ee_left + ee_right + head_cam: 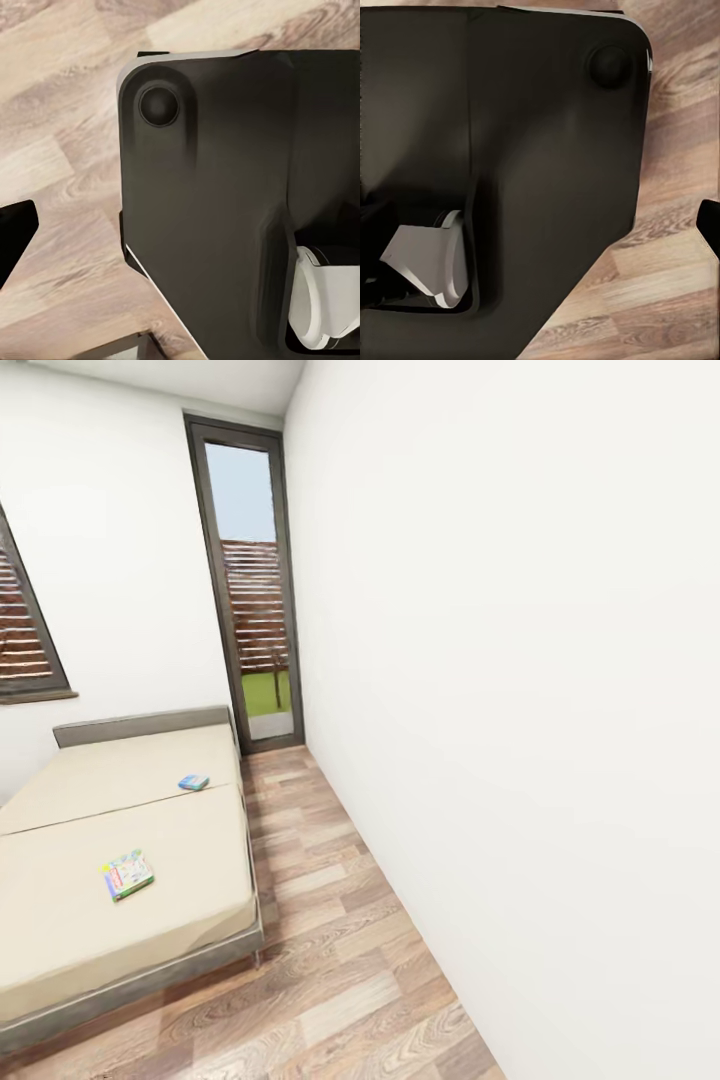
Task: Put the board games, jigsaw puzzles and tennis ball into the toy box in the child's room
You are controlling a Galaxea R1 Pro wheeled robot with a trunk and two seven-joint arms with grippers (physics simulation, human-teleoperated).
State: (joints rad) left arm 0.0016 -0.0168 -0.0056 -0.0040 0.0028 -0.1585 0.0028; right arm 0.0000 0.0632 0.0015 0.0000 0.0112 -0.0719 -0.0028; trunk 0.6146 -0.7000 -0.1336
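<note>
two board games lie on the bed [150,830], well apart from each other. the nearer one, a yellow-green board game [127,874], lies flat on the near mattress half, at about 8 o'clock in the head view, turned slightly askew to the bed edge. the farther one, a blue board game [194,782], sits just beyond the seam between the two mattress halves, between 8 and 9 o'clock, close to the bed's right edge.

bed: cream mattress, dark grey frame, low headboard [140,725] against the far white wall. a thin leg shows under the near right corner.

wood-plank floor [340,960] runs along the bed's right side from 6 o'clock up to a tall narrow glass door [250,580] at 11 o'clock; slatted fence and grass show through it. a window [25,630] with slats sits at 9 o'clock. a plain white wall [520,710] takes up the whole right side.

left wrist view: dark robot base [217,195] with a round knob, a white wheel part [326,300], planks beneath. right wrist view: same dark base [510,150], planks beside it.

jaws of both arms: state cannot be told.
</note>
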